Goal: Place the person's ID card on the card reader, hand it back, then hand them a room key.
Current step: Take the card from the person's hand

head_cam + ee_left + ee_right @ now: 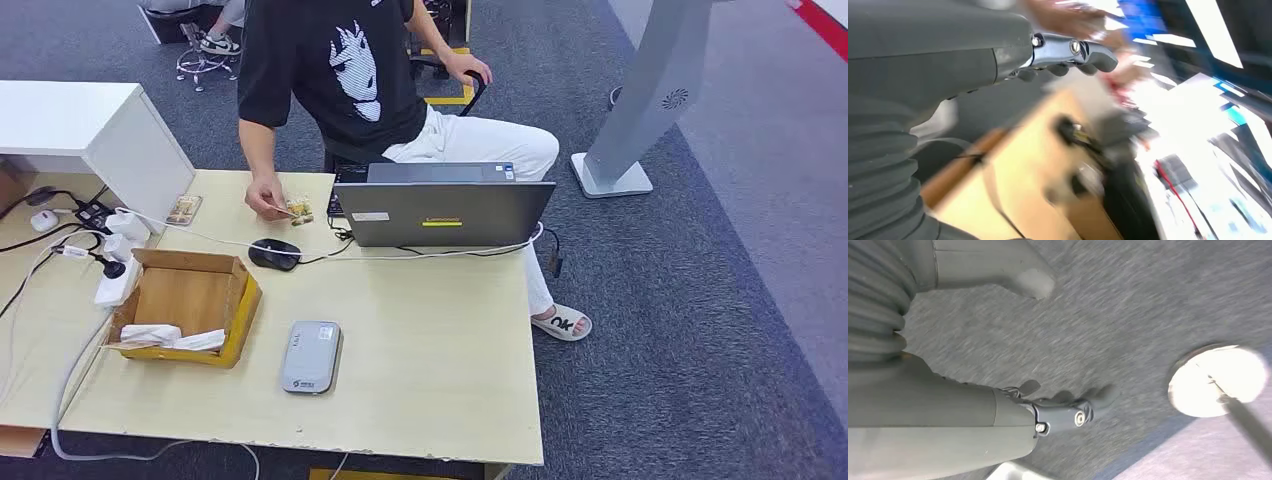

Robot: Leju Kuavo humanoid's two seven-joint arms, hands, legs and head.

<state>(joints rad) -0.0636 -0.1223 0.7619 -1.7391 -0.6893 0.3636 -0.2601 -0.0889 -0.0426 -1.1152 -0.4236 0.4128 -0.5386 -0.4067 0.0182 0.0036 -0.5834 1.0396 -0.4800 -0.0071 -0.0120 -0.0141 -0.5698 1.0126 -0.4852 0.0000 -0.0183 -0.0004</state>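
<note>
The grey card reader point(311, 356) lies flat near the front of the wooden desk point(430, 340). Across the desk sits a person in a black T-shirt, whose hand point(266, 195) rests on the far edge with a small card point(299, 211) at its fingertips. White flat pieces point(168, 336) lie in an open cardboard box point(190, 296) left of the reader. My left hand point(1063, 57) hangs beside the desk, blurred, fingers apart and holding nothing. My right hand point(1068, 407) hangs over grey carpet, its fingers spread and empty.
A grey laptop point(440, 208) stands open at the far middle, with a black mouse point(274, 254) and white cables beside it. A power strip point(116, 278) and plugs lie at the left. Another small card point(184, 209) lies at the far left. A white stand base point(612, 176) is on the carpet.
</note>
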